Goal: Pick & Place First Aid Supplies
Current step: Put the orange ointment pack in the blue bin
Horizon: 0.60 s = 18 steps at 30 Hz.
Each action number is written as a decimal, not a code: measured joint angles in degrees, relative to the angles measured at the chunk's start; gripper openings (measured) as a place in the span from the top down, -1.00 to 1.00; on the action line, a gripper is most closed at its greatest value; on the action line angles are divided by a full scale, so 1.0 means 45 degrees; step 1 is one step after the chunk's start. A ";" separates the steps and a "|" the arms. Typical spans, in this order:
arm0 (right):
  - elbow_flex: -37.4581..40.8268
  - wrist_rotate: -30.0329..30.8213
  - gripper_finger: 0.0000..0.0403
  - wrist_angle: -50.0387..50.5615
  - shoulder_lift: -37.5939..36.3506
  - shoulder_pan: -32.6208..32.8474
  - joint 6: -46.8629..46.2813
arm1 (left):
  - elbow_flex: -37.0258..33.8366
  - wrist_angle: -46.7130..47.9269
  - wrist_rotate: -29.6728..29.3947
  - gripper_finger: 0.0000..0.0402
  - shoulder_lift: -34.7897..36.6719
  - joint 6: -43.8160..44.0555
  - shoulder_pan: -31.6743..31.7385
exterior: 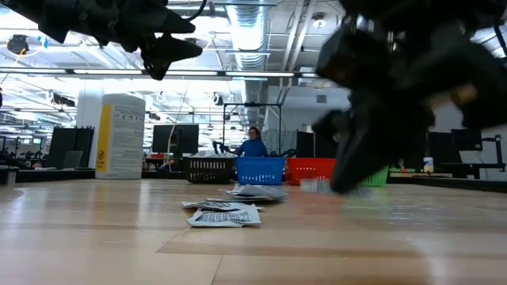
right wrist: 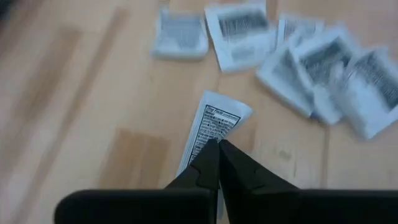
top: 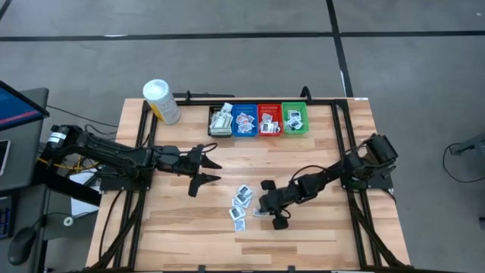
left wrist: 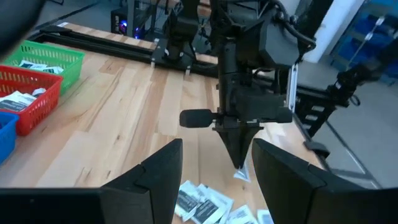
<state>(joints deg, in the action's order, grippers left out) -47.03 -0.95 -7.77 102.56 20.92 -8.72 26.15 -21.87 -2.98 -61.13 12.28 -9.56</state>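
Observation:
Several small white packets with dark print, the first aid supplies (top: 241, 203), lie in a loose pile on the wooden table, near its middle. My right gripper (top: 260, 208) reaches in from the table's right, just right of the pile, and is shut on one packet (right wrist: 219, 121). My left gripper (top: 211, 171) hangs open above the table, left of the pile, with nothing between its fingers. Along the far edge stand a black bin (top: 220, 121), a blue bin (top: 245, 120), a red bin (top: 269, 120) and a green bin (top: 295, 118), each with packets inside. My right gripper pinches the packet between its two fingers (right wrist: 205, 163) at the packet's end (right wrist: 210, 138) nearest the wrist. The fingers slant down from the table's right side and lie along the packet. The packet's other end (right wrist: 231, 112) sticks out past the fingertips toward the pile. Whether it is clear of the table I cannot tell.
A white tub with a yellow label (top: 161, 101) stands at the far left corner. A black frame (top: 341, 144) runs along the table's sides. Bare wood lies between the pile and the bins (top: 250, 159).

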 joint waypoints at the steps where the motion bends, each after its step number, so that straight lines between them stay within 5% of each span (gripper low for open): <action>1: -0.0016 0.0008 0.99 -0.0037 -0.0185 -0.0075 0.0016 | 0.0000 -0.0111 0.0000 0.03 0.0002 0.0111 0.0000; 11: -0.0047 0.0127 1.00 -0.0482 -0.2279 -0.1255 0.0696 | -0.0005 -0.0807 0.0000 0.03 0.0002 0.0390 -0.0005; 18: -0.0058 -0.0684 1.00 -0.3488 -0.3907 -0.2559 -0.0538 | -0.0005 -0.2667 0.0000 0.03 0.0002 0.1485 -0.0005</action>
<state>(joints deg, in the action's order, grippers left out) -47.29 -4.03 -23.46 84.98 9.40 -11.14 26.13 -33.87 -2.98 -61.12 18.97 -9.58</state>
